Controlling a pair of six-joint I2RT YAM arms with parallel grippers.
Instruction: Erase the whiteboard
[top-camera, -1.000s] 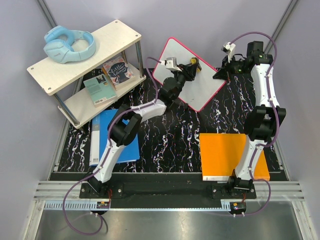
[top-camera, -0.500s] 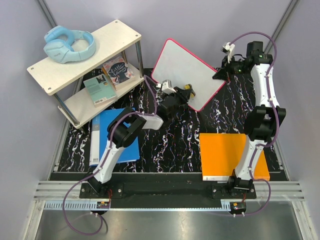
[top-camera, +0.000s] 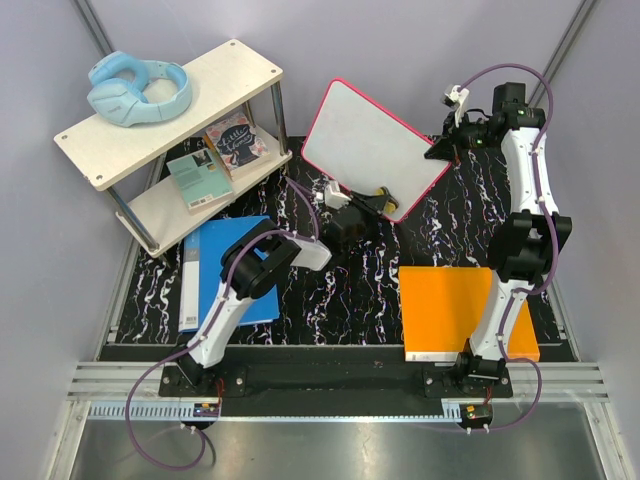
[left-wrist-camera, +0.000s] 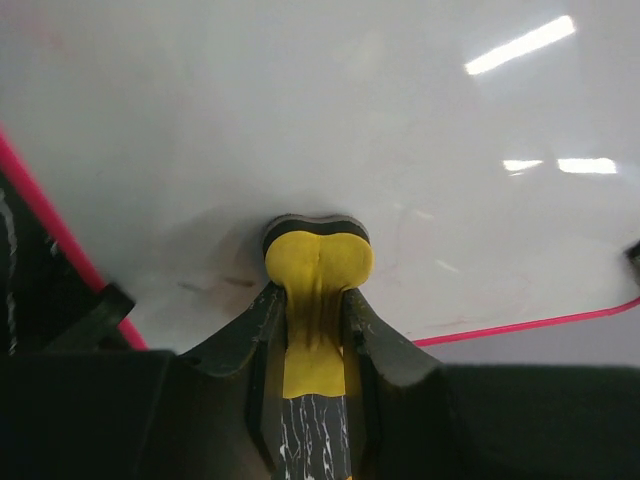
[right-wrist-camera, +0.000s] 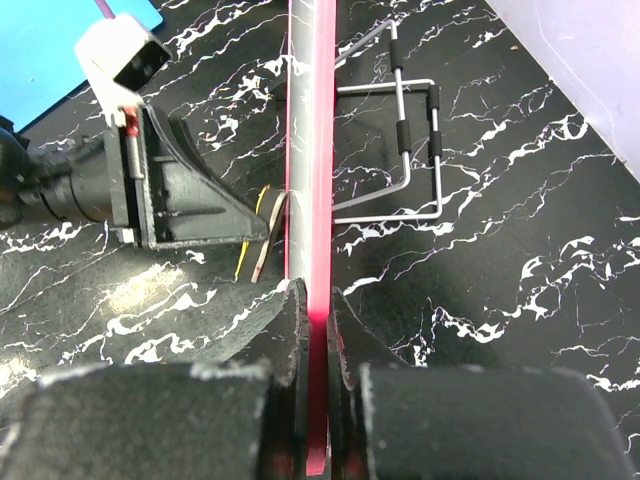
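Black marbled tabletop below, my right end effector clamps the whiteboard by its edge, tilted up at the back, while my left end effector pinches the yellow eraser against its lower part, and it's nearly clean, with only faint smudges left, I reckon.

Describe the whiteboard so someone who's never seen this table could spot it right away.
On the black marbled table, look to the far middle, right of the two-tier wooden shelf. A rectangular white board with a thin red-pink frame is held tilted there, one corner pinched by the right gripper. Unlike the flat orange board and blue folder, it is white and framed.
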